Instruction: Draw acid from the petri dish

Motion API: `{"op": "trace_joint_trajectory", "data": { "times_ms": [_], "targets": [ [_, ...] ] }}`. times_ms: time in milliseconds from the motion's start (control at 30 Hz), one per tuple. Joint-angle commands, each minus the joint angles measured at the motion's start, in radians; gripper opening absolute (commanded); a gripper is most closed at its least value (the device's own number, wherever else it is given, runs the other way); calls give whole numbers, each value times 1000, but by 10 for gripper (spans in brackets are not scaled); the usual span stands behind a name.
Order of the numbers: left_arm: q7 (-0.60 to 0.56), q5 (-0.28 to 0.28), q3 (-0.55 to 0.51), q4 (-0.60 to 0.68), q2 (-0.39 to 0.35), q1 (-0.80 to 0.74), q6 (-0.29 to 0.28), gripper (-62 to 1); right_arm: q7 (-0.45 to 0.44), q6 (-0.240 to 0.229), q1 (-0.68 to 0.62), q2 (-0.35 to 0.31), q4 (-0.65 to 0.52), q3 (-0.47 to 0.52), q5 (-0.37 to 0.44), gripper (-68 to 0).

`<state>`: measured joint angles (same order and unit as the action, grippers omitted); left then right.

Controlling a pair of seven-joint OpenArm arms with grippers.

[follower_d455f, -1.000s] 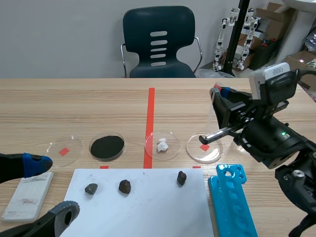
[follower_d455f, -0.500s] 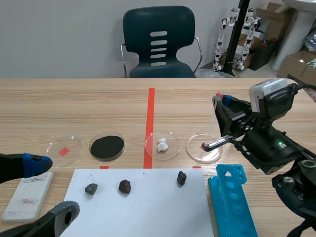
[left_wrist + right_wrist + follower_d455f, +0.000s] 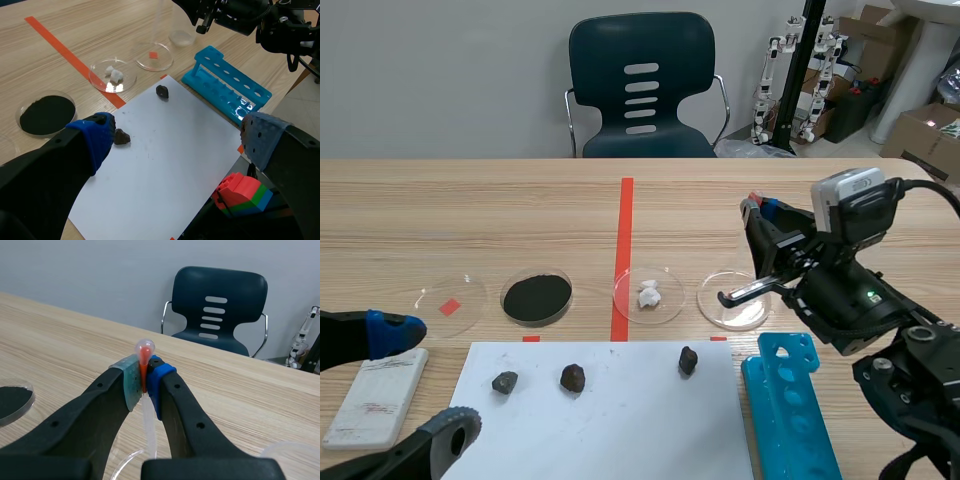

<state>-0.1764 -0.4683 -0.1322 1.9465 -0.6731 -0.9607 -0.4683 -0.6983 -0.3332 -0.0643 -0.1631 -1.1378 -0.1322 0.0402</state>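
Observation:
My right gripper hangs above the clear petri dish, the one to the right of the red tape line. It is shut on a clear plastic pipette with a red-tinted bulb. The bulb end pokes up between the pads, and the stem runs down toward the dish rim. From the left wrist view the pipette stands upright over that dish. I cannot tell whether the tip touches the liquid. My left gripper is open, raised at the near left beside the white paper.
A blue tube rack lies just near of the dish. Dishes of white lumps and black powder and an empty dish line up leftward. Three dark rocks sit on white paper. A white block lies near left.
My right gripper has come down and shifted slightly left with the pipette, closer over the clear dish. The left arm has not moved.

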Motion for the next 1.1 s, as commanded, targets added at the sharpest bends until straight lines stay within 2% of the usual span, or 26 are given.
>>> {"op": "trace_joint_trajectory", "data": {
  "times_ms": [0, 333, 1067],
  "targets": [
    [-14, -10, -3, 13, 5, 3, -3, -84, -16, -3, 14, 7, 1, 6, 6, -667],
    [-14, -10, -3, 13, 5, 3, -3, -84, -27, -4, 14, 22, 58, 6, -4, -667],
    [-14, -10, -3, 13, 5, 3, -3, -84, -7, -3, 14, 22, 59, 6, -12, -667]
  ]
}}
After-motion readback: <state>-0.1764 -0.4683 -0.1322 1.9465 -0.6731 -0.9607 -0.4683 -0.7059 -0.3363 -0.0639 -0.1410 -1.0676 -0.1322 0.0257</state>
